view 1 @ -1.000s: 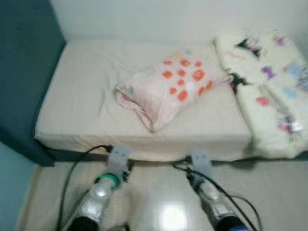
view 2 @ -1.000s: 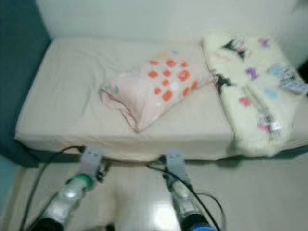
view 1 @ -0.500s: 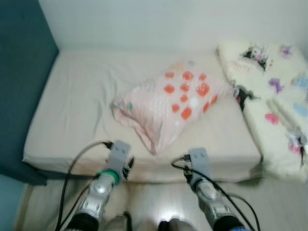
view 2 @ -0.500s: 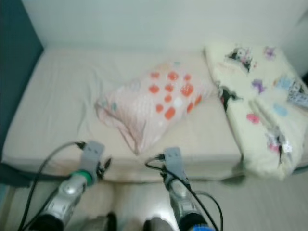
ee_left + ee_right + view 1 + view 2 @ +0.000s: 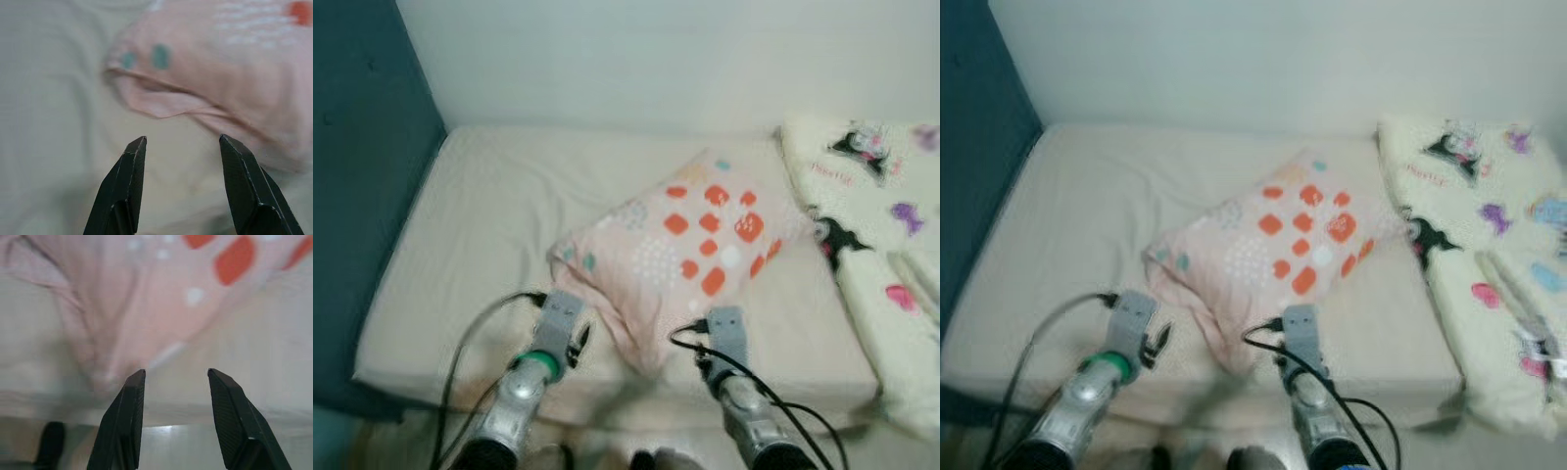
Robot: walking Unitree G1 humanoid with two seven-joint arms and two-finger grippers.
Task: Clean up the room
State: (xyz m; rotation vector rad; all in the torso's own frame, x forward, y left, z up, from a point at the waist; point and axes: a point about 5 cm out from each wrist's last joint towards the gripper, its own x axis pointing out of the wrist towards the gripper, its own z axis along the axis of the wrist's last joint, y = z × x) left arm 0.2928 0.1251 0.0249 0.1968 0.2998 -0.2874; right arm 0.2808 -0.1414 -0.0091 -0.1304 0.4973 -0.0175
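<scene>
A pink pillow (image 5: 680,250) with orange and white spots lies askew in the middle of the cream bed (image 5: 480,225). My left gripper (image 5: 181,147) is open, over the mattress just short of the pillow's near corner (image 5: 146,100). My right gripper (image 5: 173,377) is open too, just inside the bed's front edge to the right of the pillow's lower end (image 5: 127,333). Both arms (image 5: 543,348) (image 5: 729,357) reach forward over the bed's front edge on either side of that pillow end. Neither gripper holds anything.
A folded cream blanket (image 5: 876,225) with cartoon prints lies on the bed's right side. A dark teal panel (image 5: 362,196) stands along the bed's left end. A white wall (image 5: 636,59) runs behind the bed. Shiny floor (image 5: 195,445) lies below the bed's edge.
The camera has come closer to the bed, so bed and pillow look bigger. Both grippers now reach over the bed's front edge by the pillow instead of hanging above the floor.
</scene>
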